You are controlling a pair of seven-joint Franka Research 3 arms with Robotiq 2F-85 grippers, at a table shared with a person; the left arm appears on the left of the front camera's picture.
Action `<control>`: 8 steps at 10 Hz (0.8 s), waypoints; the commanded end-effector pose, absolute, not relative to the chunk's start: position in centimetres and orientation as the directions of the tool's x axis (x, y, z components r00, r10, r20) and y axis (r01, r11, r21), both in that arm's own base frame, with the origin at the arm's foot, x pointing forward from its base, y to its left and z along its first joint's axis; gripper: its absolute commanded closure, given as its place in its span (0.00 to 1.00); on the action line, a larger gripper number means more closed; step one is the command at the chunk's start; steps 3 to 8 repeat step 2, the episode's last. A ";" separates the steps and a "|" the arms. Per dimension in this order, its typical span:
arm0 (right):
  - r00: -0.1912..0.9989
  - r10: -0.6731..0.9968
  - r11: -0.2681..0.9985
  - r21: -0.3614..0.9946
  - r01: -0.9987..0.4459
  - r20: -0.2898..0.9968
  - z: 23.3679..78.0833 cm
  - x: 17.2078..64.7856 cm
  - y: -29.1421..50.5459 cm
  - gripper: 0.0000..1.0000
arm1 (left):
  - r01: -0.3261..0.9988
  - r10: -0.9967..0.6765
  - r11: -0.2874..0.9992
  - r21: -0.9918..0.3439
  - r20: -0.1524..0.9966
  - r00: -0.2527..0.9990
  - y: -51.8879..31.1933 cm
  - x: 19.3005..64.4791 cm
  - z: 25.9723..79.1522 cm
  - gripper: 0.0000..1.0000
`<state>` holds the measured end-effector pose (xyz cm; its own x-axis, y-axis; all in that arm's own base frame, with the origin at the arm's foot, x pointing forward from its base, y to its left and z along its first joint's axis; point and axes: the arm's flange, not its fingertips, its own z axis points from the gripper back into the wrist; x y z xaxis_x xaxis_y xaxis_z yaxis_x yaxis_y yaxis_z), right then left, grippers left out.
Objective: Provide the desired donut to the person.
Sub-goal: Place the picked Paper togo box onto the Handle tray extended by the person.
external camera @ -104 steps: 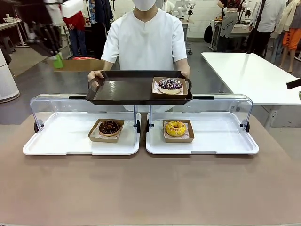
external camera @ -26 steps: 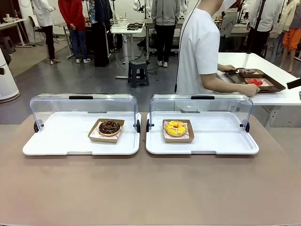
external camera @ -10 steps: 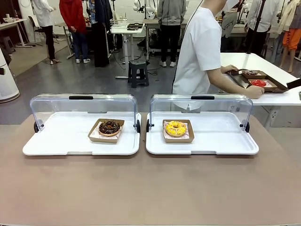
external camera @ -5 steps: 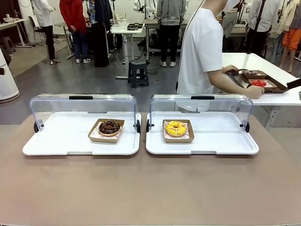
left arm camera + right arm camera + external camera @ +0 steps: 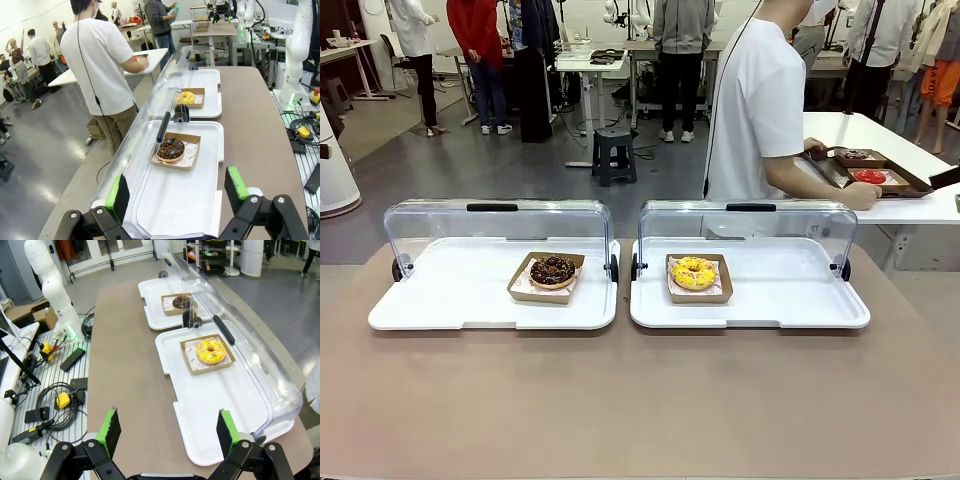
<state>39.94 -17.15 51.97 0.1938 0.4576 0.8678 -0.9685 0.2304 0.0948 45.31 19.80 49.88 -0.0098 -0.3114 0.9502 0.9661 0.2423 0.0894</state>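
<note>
Front view, upper right: person in white short-sleeved shirt (image 5: 757,105) turned side-on toward frame right, hands on dark rectangular tray (image 5: 865,170) on the white side table (image 5: 920,205); tray's long axis runs diagonally back-left to front-right. Left wrist view alone shows left gripper (image 5: 175,191), fingers spread wide, empty, well short of chocolate donut in brown card tray (image 5: 171,149). Right gripper (image 5: 165,433) likewise agape, well away from yellow donut (image 5: 210,351).

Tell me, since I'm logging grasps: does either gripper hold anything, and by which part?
Nothing is held. The left gripper and the right gripper are both open, fingers spread off to the sides of the white trays.
</note>
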 end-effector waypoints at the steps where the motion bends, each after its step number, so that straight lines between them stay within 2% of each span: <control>1: 0.189 0.453 0.226 0.093 -0.970 0.871 52.0 39.9 -17.0 0.00 | 0.962 -0.309 0.252 0.101 0.951 -0.018 19.9 45.4 50.0 0.00; 8: 0.189 0.453 0.226 0.093 -0.970 0.871 52.0 39.9 -17.0 0.00 | 0.962 -0.309 0.252 0.101 0.951 -0.018 19.9 45.4 50.0 0.00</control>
